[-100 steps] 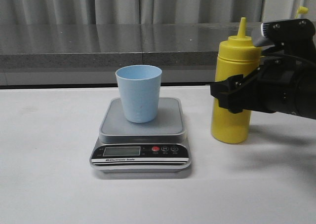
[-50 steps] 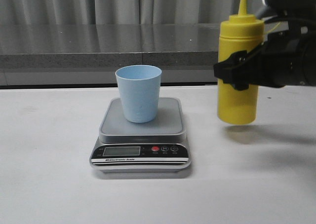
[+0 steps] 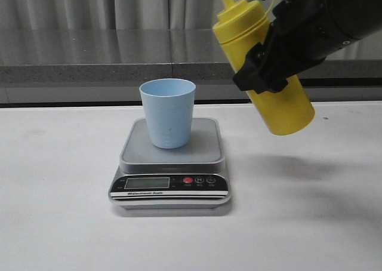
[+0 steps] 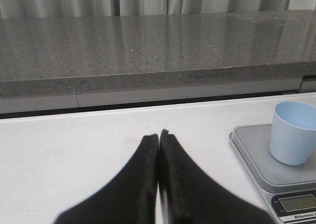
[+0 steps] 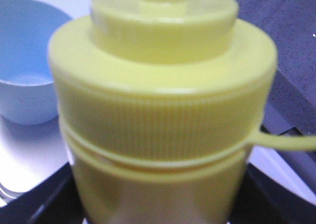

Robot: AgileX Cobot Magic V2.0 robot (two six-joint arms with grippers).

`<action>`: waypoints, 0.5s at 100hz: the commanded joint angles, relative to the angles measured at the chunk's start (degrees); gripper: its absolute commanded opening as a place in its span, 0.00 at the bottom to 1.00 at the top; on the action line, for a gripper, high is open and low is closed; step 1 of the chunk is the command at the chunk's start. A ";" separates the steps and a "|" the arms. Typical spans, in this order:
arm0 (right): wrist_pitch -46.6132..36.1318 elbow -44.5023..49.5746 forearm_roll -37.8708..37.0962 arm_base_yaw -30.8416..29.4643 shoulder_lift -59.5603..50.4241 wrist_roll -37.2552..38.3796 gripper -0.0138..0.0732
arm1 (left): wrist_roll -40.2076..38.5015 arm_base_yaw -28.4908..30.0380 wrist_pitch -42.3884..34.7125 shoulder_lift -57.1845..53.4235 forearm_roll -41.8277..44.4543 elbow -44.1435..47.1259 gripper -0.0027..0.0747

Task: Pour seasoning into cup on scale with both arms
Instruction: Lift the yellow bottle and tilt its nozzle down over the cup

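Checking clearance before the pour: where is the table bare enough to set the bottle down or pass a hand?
Bare table lies left of the scale, in front of it, and right of it beneath the lifted seasoning bottle. The crowded part is the scale platform, taken by the cup, and the air above-right, where the right gripper tilts the bottle.

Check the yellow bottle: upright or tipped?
Tipped. The bottle, off the table in the right tool, leans with its nozzle toward the cup.
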 commanded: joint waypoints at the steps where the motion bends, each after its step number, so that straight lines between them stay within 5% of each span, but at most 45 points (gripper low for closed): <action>1: 2.12 -4.00 -3.51 1.51 -2.41 -0.68 0.42 | -0.15 0.30 -4.90 0.51 -0.01 -1.49 0.01; 50: 21.60 -13.22 -20.33 6.56 -1.19 -0.81 0.42 | -0.15 0.30 -4.90 0.51 -0.01 -1.49 0.01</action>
